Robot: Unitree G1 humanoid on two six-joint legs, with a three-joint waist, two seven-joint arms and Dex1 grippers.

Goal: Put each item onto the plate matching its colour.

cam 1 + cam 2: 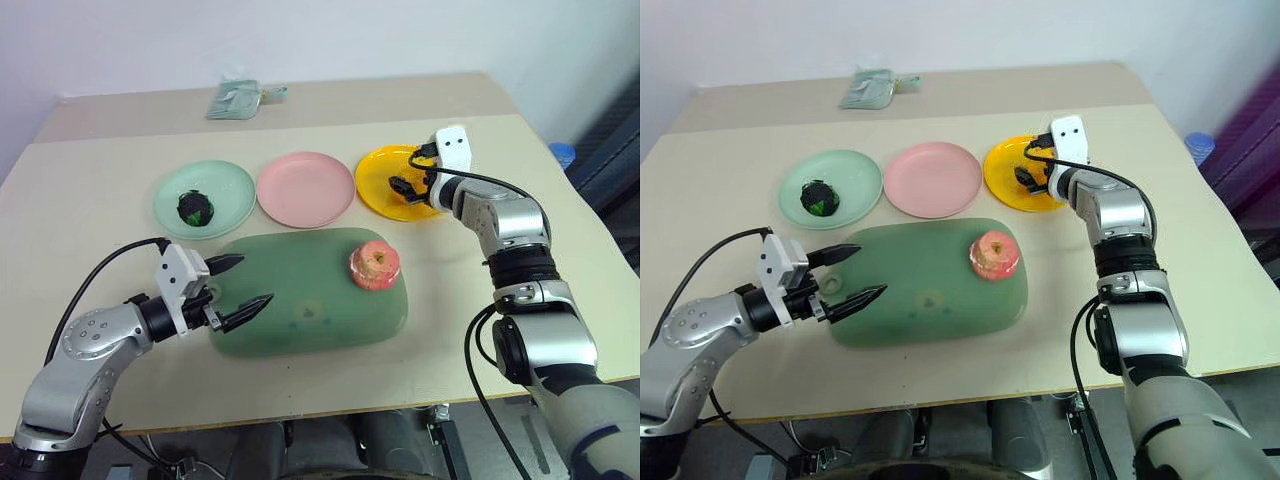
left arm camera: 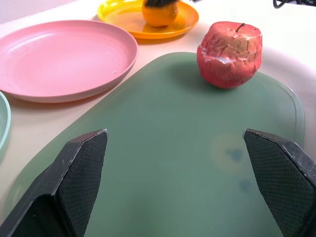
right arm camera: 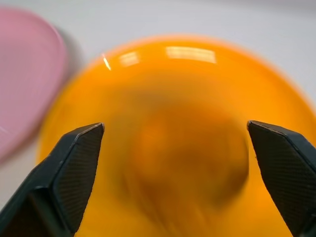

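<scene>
A dark green-and-black ball (image 1: pixel 196 208) lies on the mint green plate (image 1: pixel 228 184). The pink plate (image 1: pixel 305 189) is bare. On the yellow plate (image 1: pixel 378 170) sits the orange pudding shape (image 2: pixel 159 14). My right gripper (image 1: pixel 404 185) hangs open just over it, fingers wide to either side in the right wrist view, where the pudding (image 3: pixel 197 163) is blurred. The pink-red apple (image 1: pixel 374 265) stands on the right part of the green board (image 1: pixel 300 300). My left gripper (image 1: pixel 255 279) is open and empty at the board's left end, pointing toward the apple (image 2: pixel 229 53).
A grey-green cloth bundle (image 1: pixel 235 100) lies at the table's far edge, behind the plates. A blue object (image 1: pixel 562 155) shows past the table's right edge. Bare tabletop lies left of the board and right of the yellow plate.
</scene>
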